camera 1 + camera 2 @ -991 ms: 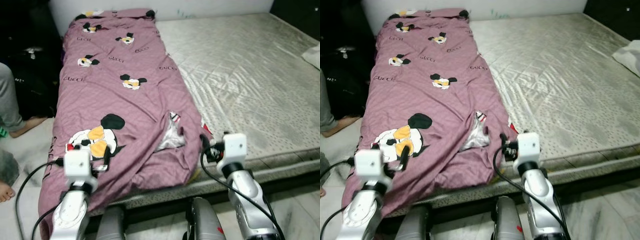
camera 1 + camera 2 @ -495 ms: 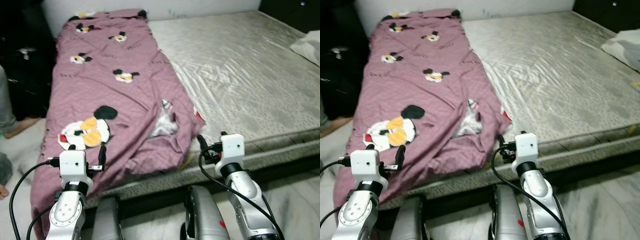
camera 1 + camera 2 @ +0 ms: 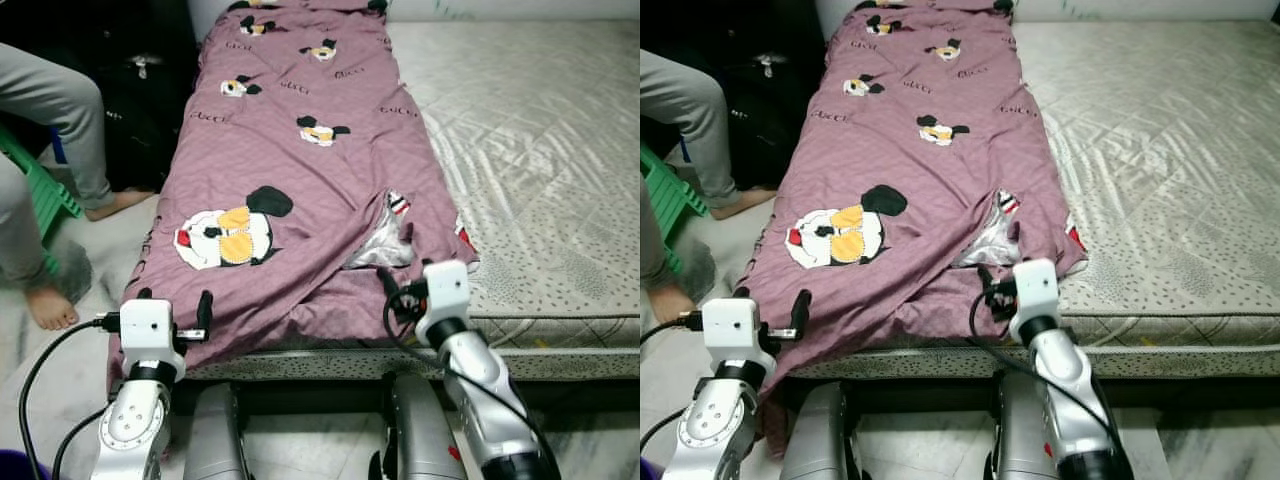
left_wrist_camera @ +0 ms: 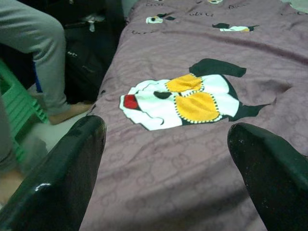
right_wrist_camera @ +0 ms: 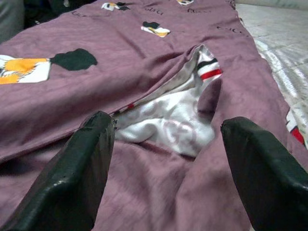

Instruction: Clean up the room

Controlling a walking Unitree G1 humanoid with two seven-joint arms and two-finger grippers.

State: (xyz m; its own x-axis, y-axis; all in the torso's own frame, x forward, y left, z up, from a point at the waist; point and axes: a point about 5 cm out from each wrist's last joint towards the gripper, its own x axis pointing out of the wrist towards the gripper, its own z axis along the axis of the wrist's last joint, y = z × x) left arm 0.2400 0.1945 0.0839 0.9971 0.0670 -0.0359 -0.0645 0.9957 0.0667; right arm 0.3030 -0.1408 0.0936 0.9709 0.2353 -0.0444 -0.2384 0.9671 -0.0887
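Observation:
A mauve blanket (image 3: 300, 160) printed with cartoon mice lies lengthwise along the left side of the bed, its near end hanging over the edge. One fold shows the white lining (image 3: 383, 245) (image 5: 168, 127). My left gripper (image 3: 175, 300) (image 4: 168, 163) is open, low at the blanket's near left corner, facing the large mouse print (image 4: 185, 98). On the right, my right gripper (image 3: 395, 298) (image 5: 168, 163) is open just short of the white fold. Neither holds anything.
Bare quilted mattress (image 3: 540, 150) takes up the bed's right side. A person's legs (image 3: 60, 100) and bare foot (image 3: 50, 310) are at the left beside a green stool (image 3: 40, 195) and a black bag (image 3: 140, 90). Pale floor lies below the bed edge.
The camera has swung left, bringing the person's legs and the green stool into view. The blanket lies as before, and both grippers stay open near its near edge.

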